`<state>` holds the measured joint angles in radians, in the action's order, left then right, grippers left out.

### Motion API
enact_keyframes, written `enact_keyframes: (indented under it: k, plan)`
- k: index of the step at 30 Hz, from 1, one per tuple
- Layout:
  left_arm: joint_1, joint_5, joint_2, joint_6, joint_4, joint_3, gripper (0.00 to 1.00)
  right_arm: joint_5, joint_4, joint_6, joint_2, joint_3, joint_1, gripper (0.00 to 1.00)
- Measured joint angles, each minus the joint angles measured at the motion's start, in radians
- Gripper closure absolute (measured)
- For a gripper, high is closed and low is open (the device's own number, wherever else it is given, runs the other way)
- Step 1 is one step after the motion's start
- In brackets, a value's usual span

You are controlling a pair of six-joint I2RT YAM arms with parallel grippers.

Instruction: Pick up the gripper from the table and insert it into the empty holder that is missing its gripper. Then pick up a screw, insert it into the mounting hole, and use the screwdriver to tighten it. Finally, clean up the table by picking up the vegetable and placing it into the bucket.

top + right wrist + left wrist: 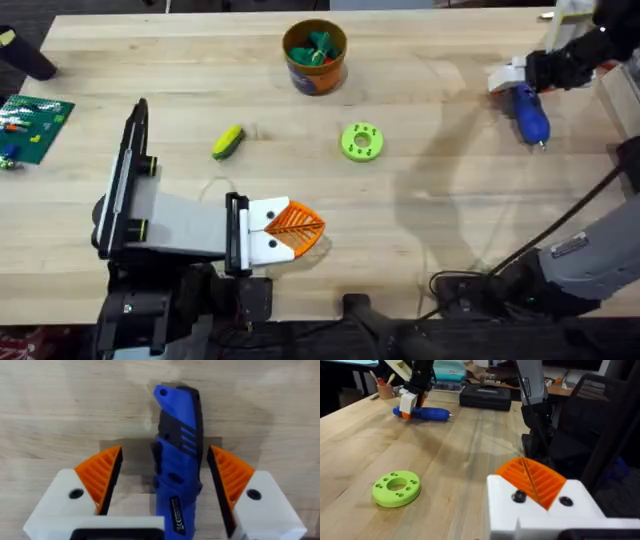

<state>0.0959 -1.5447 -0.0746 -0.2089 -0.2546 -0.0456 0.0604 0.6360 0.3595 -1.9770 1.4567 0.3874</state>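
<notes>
Orange pads (102, 476) of the right gripper (162, 482) straddle the screwdriver (177, 460).
Its long axis runs between the 2 wide-open fingers, nothing gripped (left gripper (297, 228) shut, empty, well apart).

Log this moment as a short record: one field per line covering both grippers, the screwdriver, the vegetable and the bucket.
left gripper: shut, empty, raised over the table near its front edge
right gripper: open, fingers either side of the screwdriver, not clamped
screwdriver: lying flat, far right of table
vegetable: on the table, left of the green disc
bucket: upright at the far middle, green items inside
</notes>
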Motion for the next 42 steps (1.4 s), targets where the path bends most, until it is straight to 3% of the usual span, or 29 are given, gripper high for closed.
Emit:
enact_keyframes:
  k: [15, 31, 38, 39, 42]
  plan:
    - [0.000, 0.001, 0.000, 0.000, 0.000, 0.000, 0.991, 0.027, -0.009, 0.000, -0.084, 0.056, 0.004, 0.007]
    - [0.000, 0.001, 0.000, 0.000, 0.000, 0.000, 0.991, 0.018, 0.039, 0.052, -0.089, 0.071, 0.004, 0.019]
    - [0.000, 0.001, 0.000, 0.000, 0.000, 0.000, 0.991, 0.009, 0.030, 0.086, -0.093, 0.075, 0.004, 0.927]
    - [0.000, 0.001, 0.000, 0.000, 0.000, 0.000, 0.991, 0.009, 0.029, 0.087, -0.093, 0.078, 0.004, 0.970]
    - [0.000, 0.001, 0.000, 0.000, 0.000, 0.000, 0.991, 0.008, 0.035, 0.087, -0.094, 0.079, 0.005, 0.970]
